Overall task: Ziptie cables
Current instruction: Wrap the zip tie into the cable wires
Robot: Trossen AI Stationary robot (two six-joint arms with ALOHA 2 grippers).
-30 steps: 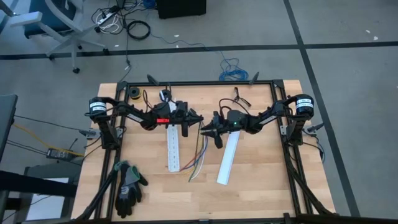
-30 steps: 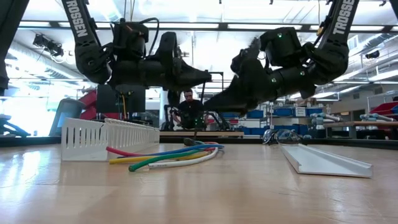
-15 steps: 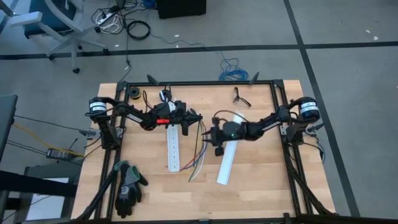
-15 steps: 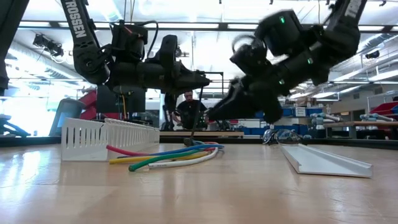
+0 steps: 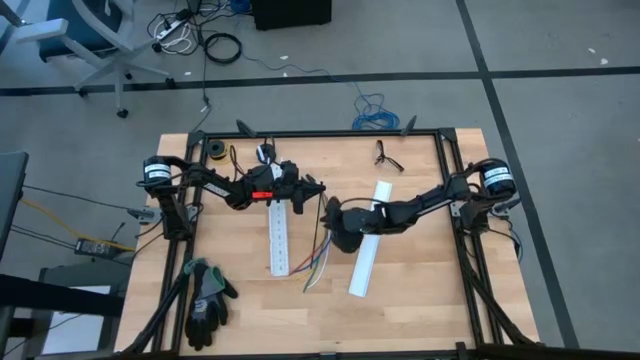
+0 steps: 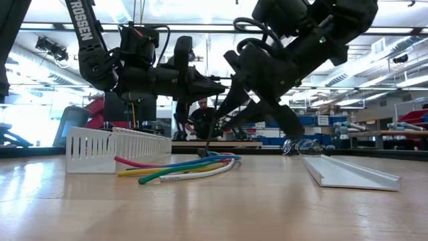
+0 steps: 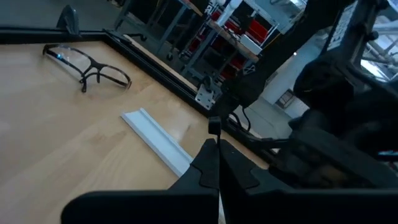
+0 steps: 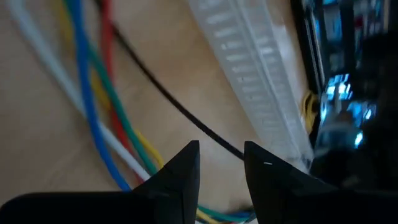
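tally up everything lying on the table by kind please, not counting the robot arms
Loose bundle of coloured cables: 1
White plastic strips: 2, a perforated one and a plain one
Dark work gloves: 1 pair
Safety glasses: 1
Small dark roll: 1
Total: 6

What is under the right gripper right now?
Under the right gripper, its fingers apart, lie the cables on the table; a thin dark strip hangs down to them from the left gripper. From above, the arm covers part of the bundle.

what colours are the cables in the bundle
Red, yellow, green, blue and white cables, clearest in the low view; the right wrist view shows them too.
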